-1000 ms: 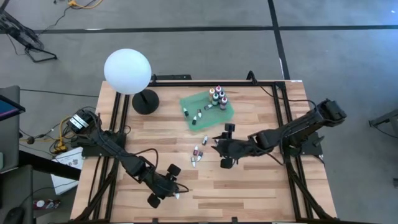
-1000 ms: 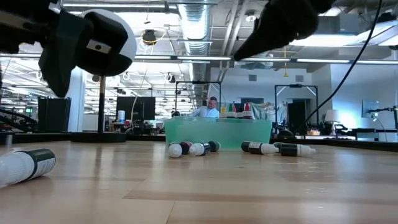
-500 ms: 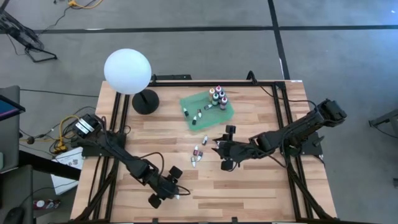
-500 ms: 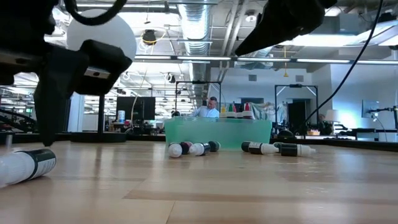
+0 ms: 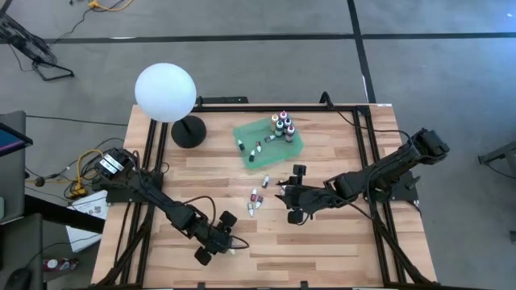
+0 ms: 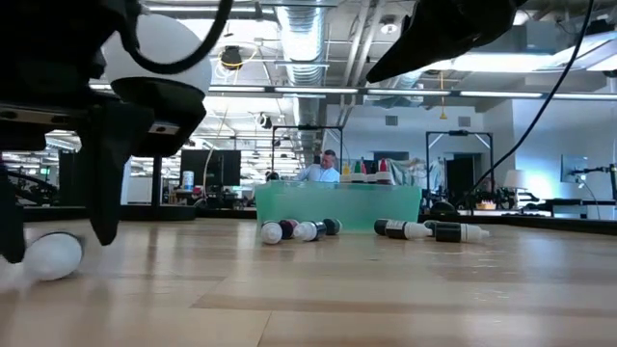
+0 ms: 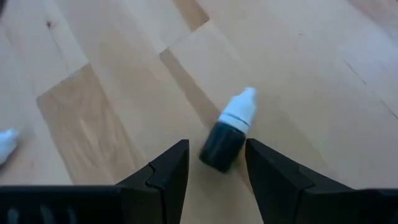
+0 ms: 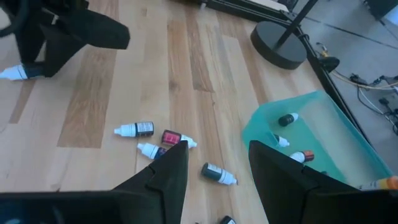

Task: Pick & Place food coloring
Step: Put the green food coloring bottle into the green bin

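A small dark bottle with a white tip [image 7: 227,133] lies on its side near the table's near left [image 5: 232,251]. My left gripper [image 7: 216,167] [image 5: 223,245] is open and low over the wood. Its fingers stand on either side of the bottle's dark base end, and the low view shows them straddling the bottle [image 6: 53,256]. My right gripper [image 8: 217,163] [image 5: 284,194] is open and hovers over the table's middle, above several loose bottles [image 8: 163,139] [image 5: 256,199]. More bottles stand and lie in the green tray [image 5: 242,131]. My left gripper has a finger on each side of the bottle's dark base end [image 7: 213,158], slanting down at it along its length. The bottle lies flat on the table. I cannot tell whether either finger touches it.
A white globe lamp [image 5: 165,93] stands on a dark round base [image 5: 189,131] at the far left. The green tray's wall [image 8: 323,118] is toward the far edge. Black frame rails run along both sides of the table [image 5: 368,137]. Bare wood lies near the near edge.
My left gripper has come down toward the table, and its open fingers now straddle the dark bottle. In the low view the bottle lay side-on before and now shows its white end toward the near edge.
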